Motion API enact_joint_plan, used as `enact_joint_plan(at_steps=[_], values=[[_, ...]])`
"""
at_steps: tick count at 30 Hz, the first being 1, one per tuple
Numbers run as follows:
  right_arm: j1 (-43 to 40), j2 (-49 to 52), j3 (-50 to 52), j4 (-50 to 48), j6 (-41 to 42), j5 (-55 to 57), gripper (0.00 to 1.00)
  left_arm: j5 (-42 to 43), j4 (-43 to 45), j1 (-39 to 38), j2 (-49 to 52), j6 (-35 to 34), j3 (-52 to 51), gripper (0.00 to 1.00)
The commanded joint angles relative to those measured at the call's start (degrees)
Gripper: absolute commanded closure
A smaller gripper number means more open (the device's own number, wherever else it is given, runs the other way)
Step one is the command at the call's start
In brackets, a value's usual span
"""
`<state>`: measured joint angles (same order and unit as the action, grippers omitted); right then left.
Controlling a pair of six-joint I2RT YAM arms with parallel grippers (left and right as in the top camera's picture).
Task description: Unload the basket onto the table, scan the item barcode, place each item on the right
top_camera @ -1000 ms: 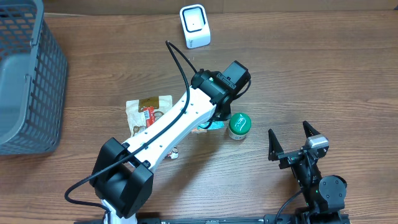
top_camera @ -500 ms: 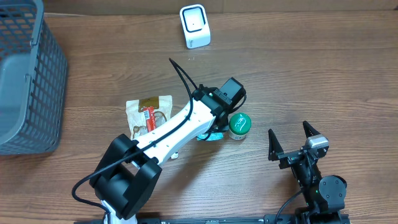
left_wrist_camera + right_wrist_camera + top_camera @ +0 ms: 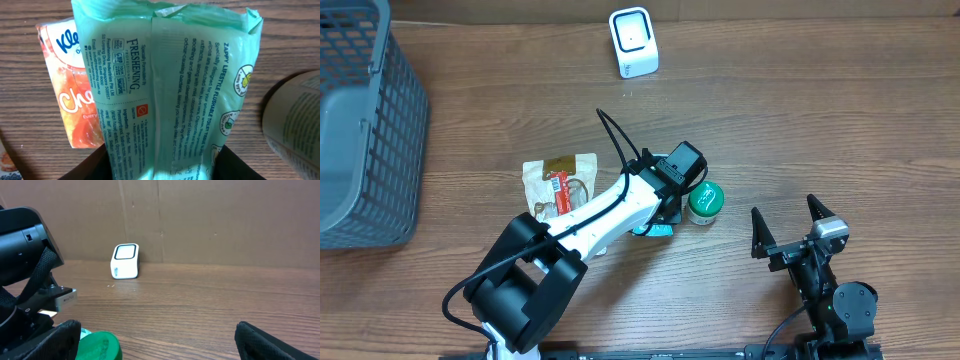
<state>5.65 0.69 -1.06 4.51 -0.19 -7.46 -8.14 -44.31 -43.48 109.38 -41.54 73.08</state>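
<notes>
Mint-green plastic pack of flushable wipes is clamped in the left pincer, just left of the green-lidded round jar. Right pincer is spread wide apart, right of that jar.

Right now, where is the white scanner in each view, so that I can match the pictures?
Overhead: scanner at top centre.
Left wrist: not in it; the wipes pack fills the view.
Right wrist: scanner left of centre, at mid-height.
Shared landmark: green lid, just right of centre in overhead, bottom left in right wrist.
</notes>
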Motion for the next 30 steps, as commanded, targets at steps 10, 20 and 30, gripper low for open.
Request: enact_joint_plan(at_steps=[10, 20, 30], values=[[-0.22, -0.52, 0.61, -0.33, 0.2, 0.28, 0.0, 1.6, -3.26, 2.32, -1.92, 1.31, -0.55, 0.51], [-0.22, -0.52, 0.61, -0.33, 0.2, 0.28, 0.0, 6.4, -0.22, 2.27, -1.95, 6.25, 0.81, 0.25], [-0.22, -0.52, 0.61, -0.33, 0.2, 0.28, 0.0, 9.44, 2.47, 1.86, -1.92, 7.54, 0.81, 0.19]])
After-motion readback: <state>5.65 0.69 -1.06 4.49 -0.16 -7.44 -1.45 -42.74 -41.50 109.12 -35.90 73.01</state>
